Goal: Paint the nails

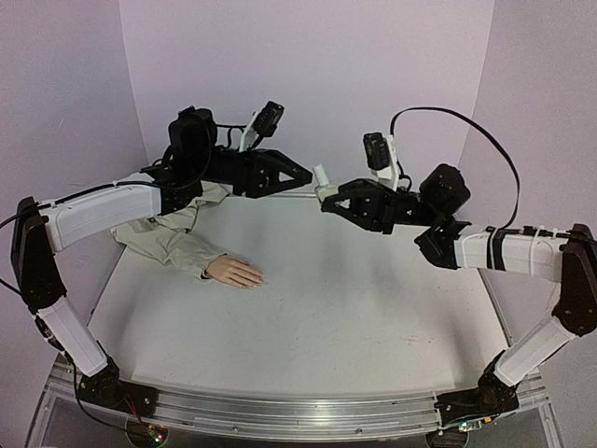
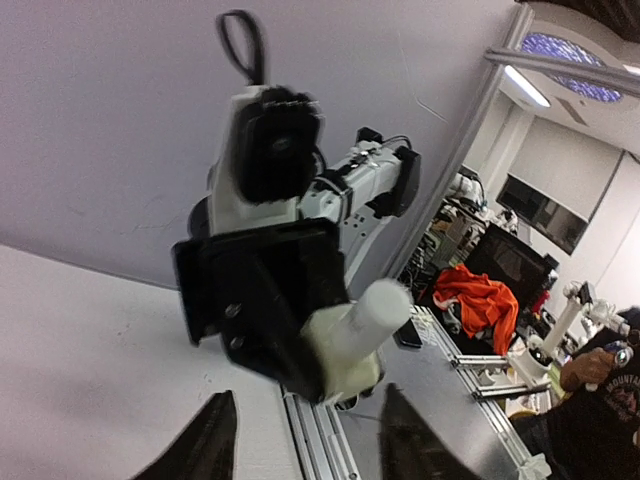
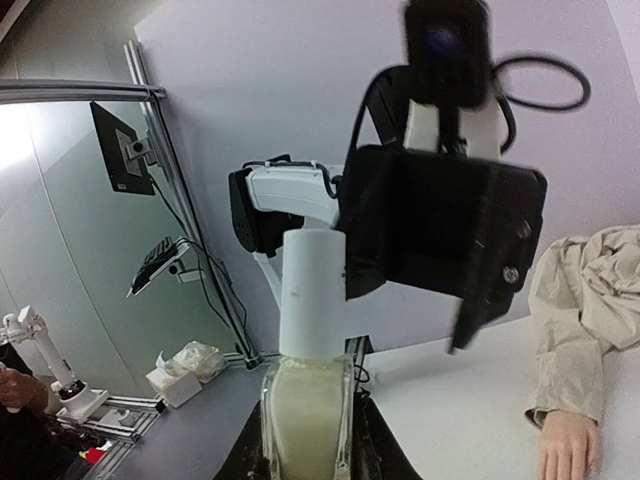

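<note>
The nails (image 1: 257, 279) sit at the fingertips of the mannequin hand (image 1: 233, 271) and are too small to make out one by one. The hand lies flat on the table (image 1: 373, 317), well below both claws and off to the left claw's side, under the left arm. Its beige sleeve (image 1: 173, 233) trails back toward the left wall. No polish shows on the fingertips as far as I can tell, so the task looks barely begun.

Raised over the far part of the table, the right claw (image 1: 333, 198) is clamped on the body of a small white bottle (image 3: 305, 410). The bottle's white cap (image 3: 312, 290) juts past the fingertips toward the left claw (image 2: 305, 445). The left claw is spread wide with nothing between its fingers, facing the cap and a little short of it.

The step in hand looks like taking the cap so it can be unscrewed. In the left wrist view the cap sits nearer one finger than the other, so the left claw should centre on it before advancing along the cap's own line. It should close only on the cap, clear of the bottle's shoulder and the right claw's fingertips.

The right claw must grip firmly enough to resist the twist. The bottle seems nearly upright, leaning only a little, so keeping its mouth up as the cap comes free would guard against a spill.
</note>
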